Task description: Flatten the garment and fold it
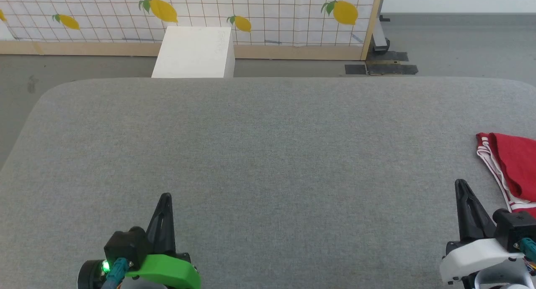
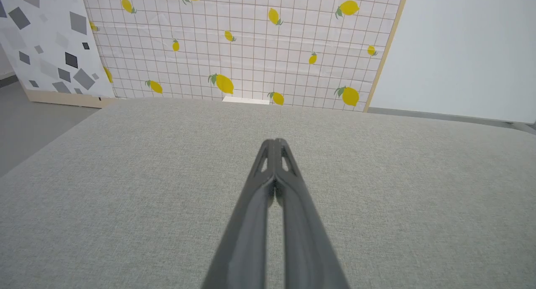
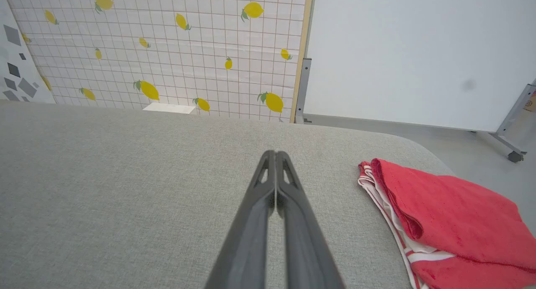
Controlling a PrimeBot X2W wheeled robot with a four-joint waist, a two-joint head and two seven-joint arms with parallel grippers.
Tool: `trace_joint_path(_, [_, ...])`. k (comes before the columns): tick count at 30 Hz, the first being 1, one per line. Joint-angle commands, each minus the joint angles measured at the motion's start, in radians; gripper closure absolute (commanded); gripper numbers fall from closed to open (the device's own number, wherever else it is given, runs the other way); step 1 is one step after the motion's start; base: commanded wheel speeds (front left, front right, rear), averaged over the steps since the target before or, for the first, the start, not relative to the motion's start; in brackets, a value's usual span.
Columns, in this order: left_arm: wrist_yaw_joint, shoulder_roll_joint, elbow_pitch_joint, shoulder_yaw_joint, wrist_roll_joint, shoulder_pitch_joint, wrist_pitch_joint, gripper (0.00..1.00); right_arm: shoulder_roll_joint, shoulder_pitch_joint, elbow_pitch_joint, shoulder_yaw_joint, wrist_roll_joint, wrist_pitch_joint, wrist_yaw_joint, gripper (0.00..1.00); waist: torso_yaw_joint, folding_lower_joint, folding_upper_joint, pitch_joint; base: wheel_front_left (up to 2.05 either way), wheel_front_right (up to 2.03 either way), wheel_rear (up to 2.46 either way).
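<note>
Nearest the robot, low on the left of the head view, the left jaws are pressed together with nothing between them. Their dark fingers rise from a green wrist cover. The left wrist view shows the same fingers meeting at their tips above bare grey cloth.

Low on the right, the right jaws are likewise together and empty. Their fingers rise from a white wrist cover, and in the right wrist view the fingers meet at the tips.

Just to the right of these fingers, and apart from them, lies the garment. It is a loosely folded red heap on the right edge of the tabletop, cut off by the border of the head view. In the right wrist view the garment shows plain red cloth on top, with white cloth and red-white striped trim along its left edge.

The tabletop is covered in grey fabric and has rounded far corners.

Beyond its far edge stands a white box on the grey floor. Behind the box is a wood-framed lemon-print panel with a grid pattern, and black plates lie on the floor at its right end.

Farther off, a white board stands to the right of the lemon-print panel on a metal leg with a castor. A panel with grey diamonds stands to its left.
</note>
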Motion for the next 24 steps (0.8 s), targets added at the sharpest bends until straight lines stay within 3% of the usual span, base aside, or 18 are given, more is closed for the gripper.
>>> trace_joint_path(1, [-0.008, -0.010, 0.002, 0.011, 0.022, -0.011, 0.005, 1.00, 0.000, -0.012, -0.001, 0.007, 0.004, 0.004, 0.000, 1.00, 0.000, 0.0001, 0.0000, 0.000, 0.00, 0.00, 0.00])
trace_joint_path(24, [-0.052, -0.045, 0.004, 0.067, 0.092, -0.023, 0.051, 1.00, 0.001, -0.024, -0.001, 0.042, 0.007, 0.024, -0.001, 1.00, -0.006, 0.0001, 0.0000, -0.007, 0.00, 0.00, 0.00])
